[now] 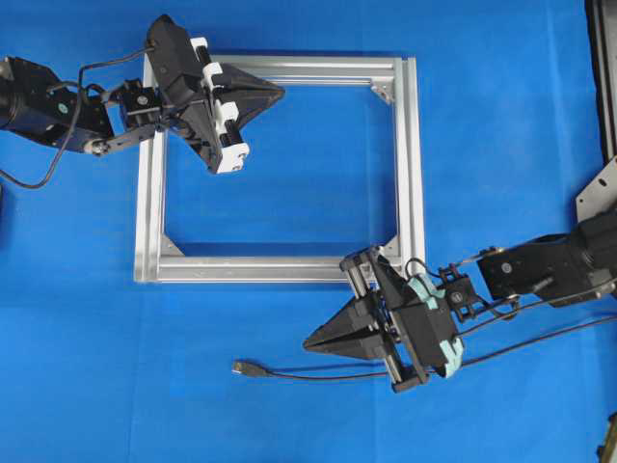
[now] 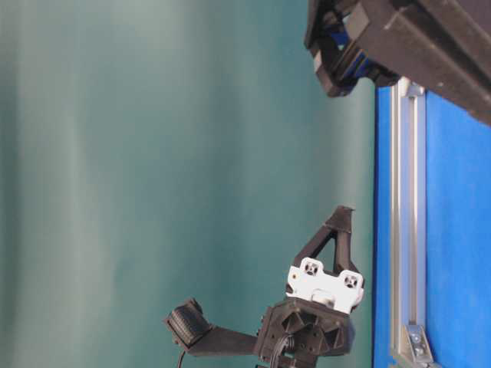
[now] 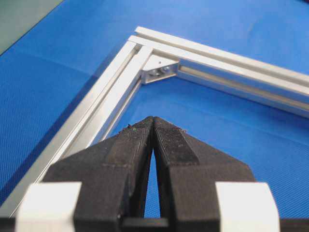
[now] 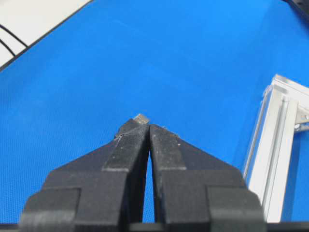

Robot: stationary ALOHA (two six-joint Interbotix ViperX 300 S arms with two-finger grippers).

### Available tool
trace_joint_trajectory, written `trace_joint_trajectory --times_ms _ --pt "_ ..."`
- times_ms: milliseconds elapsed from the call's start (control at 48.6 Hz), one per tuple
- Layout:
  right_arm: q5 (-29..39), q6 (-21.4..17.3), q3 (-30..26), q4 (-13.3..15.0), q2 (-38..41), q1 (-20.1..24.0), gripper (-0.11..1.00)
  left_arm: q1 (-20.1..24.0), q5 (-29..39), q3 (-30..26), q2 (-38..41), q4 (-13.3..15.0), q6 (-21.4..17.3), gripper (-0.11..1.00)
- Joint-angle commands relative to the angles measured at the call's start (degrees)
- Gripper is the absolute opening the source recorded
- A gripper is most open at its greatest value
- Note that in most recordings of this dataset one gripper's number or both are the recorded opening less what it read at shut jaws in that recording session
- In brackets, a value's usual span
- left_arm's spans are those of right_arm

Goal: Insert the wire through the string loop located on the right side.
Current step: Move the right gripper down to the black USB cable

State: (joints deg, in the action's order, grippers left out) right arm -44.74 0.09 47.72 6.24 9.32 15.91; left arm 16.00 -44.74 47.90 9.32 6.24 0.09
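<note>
Both grippers closed and empty, wire lying loose on the blue surface (image 1: 87,318).

The left gripper (image 1: 280,93) hangs over the top rail of the silver frame (image 1: 412,164) near its upper left corner, jaws pressed together on nothing. The right gripper (image 1: 308,343) sits just below the frame's lower right corner, jaws likewise shut with nothing between them. The wire (image 1: 318,374) runs along the surface under the right gripper, its plug (image 1: 241,367) resting free to the left of the fingertips; in the right wrist view the plug's metal tip (image 4: 141,118) peeks out just beyond the closed jaws. I cannot make out the string loop in any view.
</note>
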Motion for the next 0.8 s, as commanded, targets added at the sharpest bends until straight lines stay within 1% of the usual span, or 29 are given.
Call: trace_joint_trajectory --times_ms 0,41,103,164,308,391,514,576,637,699,781 --pt "-0.3 -0.4 -1.2 -0.1 -2.8 0.9 0.00 0.3 1.6 -0.4 -2.0 -1.1 0.3 0.00" --pt "0.8 -0.4 -1.5 -0.1 -3.3 1.5 -0.01 0.4 2.3 -0.4 -2.1 -1.1 0.3 0.00" --pt "2.5 -0.5 -1.9 -0.2 -3.9 2.2 -0.05 0.4 2.8 -0.3 -2.1 -1.1 0.4 0.00" --pt "4.3 -0.9 -2.5 -0.5 -4.1 2.9 -0.06 0.4 2.8 -0.3 -2.1 -1.2 0.4 0.00" --pt "7.7 -4.3 -3.5 -1.9 -4.4 3.8 -0.05 0.4 3.0 -0.4 -2.2 -1.3 0.4 0.00" --pt "9.4 -6.8 -4.2 -1.9 -4.4 4.3 -0.05 0.4 2.9 -0.5 -2.2 -1.3 0.4 0.00" --pt "11.0 -8.4 -5.1 -2.0 -4.4 5.1 -0.03 0.4 2.9 -0.6 -2.2 -1.3 0.4 0.00" --pt "11.0 -8.4 -5.3 -2.2 -4.4 5.3 0.01 0.4 2.9 -0.7 -2.2 -1.3 0.4 0.00" --pt "11.0 -8.6 -5.4 -2.6 -4.4 5.4 0.08 0.4 3.0 -0.7 -2.3 -1.3 0.4 0.00" --pt "11.3 -8.6 -5.5 -3.5 -4.4 5.4 0.21 0.4 3.0 -0.7 -2.5 -1.3 0.4 0.00" --pt "12.0 -8.4 -5.7 -4.9 -4.4 5.4 0.43 0.4 3.1 -0.6 -2.8 -1.3 0.4 0.00"
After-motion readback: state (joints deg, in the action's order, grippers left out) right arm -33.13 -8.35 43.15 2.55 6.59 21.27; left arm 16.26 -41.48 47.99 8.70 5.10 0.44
